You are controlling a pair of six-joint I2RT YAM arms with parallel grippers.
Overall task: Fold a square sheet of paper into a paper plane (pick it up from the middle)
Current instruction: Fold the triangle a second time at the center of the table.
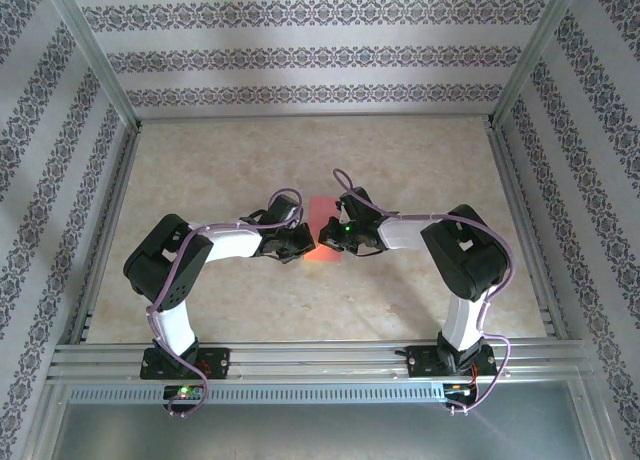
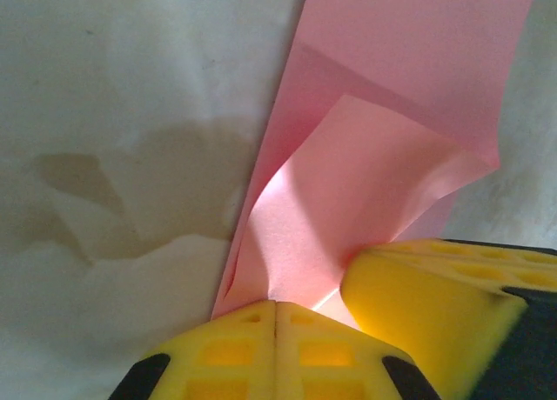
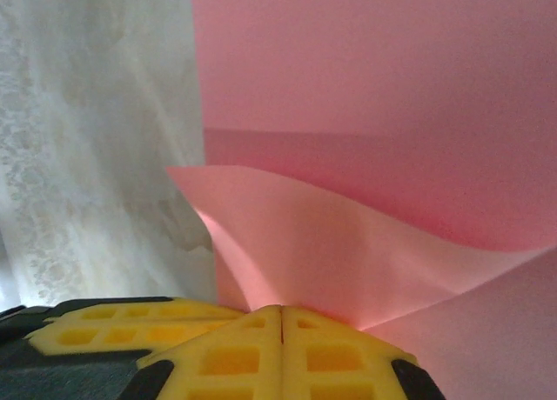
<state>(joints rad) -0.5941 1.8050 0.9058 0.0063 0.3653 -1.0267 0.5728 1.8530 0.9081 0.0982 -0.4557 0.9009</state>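
Jaws both clamped on square sheet of paper (image 1: 323, 210); pink flap curled up.

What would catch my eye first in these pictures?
A pink paper lies in the middle of the pale table, where the two robot arms meet over it. Up close, the yellow-tipped left gripper and right gripper are each shut on a raised, curling flap of that paper.

Paper (image 1: 324, 215) on table (image 1: 300, 160) (near centre)
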